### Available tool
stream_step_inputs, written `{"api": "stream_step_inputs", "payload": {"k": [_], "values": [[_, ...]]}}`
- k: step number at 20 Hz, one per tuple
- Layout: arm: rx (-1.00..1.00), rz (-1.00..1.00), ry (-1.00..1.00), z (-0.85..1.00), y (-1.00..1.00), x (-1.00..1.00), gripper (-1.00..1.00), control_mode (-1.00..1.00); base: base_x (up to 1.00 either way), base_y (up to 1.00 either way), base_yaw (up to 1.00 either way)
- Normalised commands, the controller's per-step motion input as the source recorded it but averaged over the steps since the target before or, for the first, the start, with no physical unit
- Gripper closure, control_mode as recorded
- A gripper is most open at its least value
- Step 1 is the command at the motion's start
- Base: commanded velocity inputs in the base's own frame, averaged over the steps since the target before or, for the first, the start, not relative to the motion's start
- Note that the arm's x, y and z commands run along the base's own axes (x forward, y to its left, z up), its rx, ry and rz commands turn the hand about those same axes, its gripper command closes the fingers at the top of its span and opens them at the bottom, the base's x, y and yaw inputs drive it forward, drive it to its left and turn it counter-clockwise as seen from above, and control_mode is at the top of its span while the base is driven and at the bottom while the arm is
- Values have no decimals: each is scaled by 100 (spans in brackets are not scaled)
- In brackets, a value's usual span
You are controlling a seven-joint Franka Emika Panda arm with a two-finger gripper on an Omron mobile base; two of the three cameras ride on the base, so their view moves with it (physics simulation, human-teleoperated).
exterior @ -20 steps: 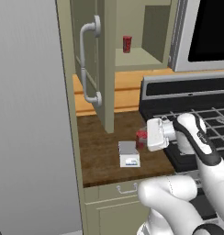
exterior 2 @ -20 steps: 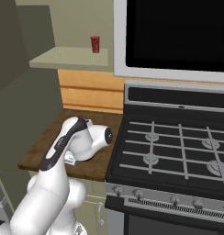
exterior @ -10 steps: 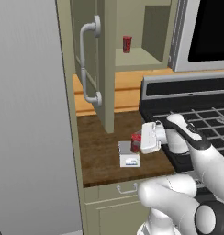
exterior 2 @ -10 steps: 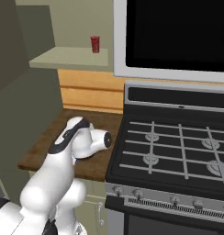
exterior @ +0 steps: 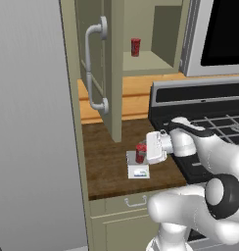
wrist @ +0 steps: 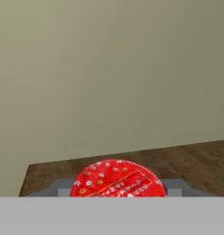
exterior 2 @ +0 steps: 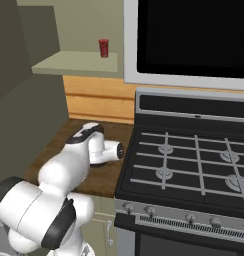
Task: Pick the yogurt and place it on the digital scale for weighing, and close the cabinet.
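The yogurt (exterior: 140, 149), a small red cup, stands upright on the white digital scale (exterior: 137, 169) on the brown counter. My gripper (exterior: 143, 155) reaches in from the right and is shut on the yogurt, the white hand just behind it. In the hand view the yogurt's red patterned lid (wrist: 116, 179) sits close below, with my gripper's grey fingers (wrist: 56, 188) showing on both sides. The cabinet door (exterior: 113, 73) stands swung open, its pale curved handle (exterior: 94, 68) facing me. In the right base view my arm hides the hand.
A twin red cup (exterior: 135, 46) (exterior 2: 103, 48) stands on the open cabinet shelf (exterior 2: 74, 62). A black gas stove (exterior 2: 194, 165) borders the counter (exterior: 104, 162) on the right. A tall grey panel (exterior: 28, 122) rises on the left. A drawer with a small handle (exterior: 135, 201) lies below.
My gripper has moved left and down with the yogurt, bringing it from beside the scale onto its top plate. Cabinet door and twin cup are unchanged.
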Motion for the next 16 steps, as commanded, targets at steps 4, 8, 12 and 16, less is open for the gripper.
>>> {"api": "stream_step_inputs", "payload": {"k": [4,8,12,16], "values": [[0,3,0,-20,-1,17,100,-100,0,0,0],[1,0,-4,-5,0,31,100,-100,0,0,0],[0,0,-1,-1,0,13,100,-100,0,0,0],[0,0,0,-19,0,0,100,-100,0,0,0]]}}
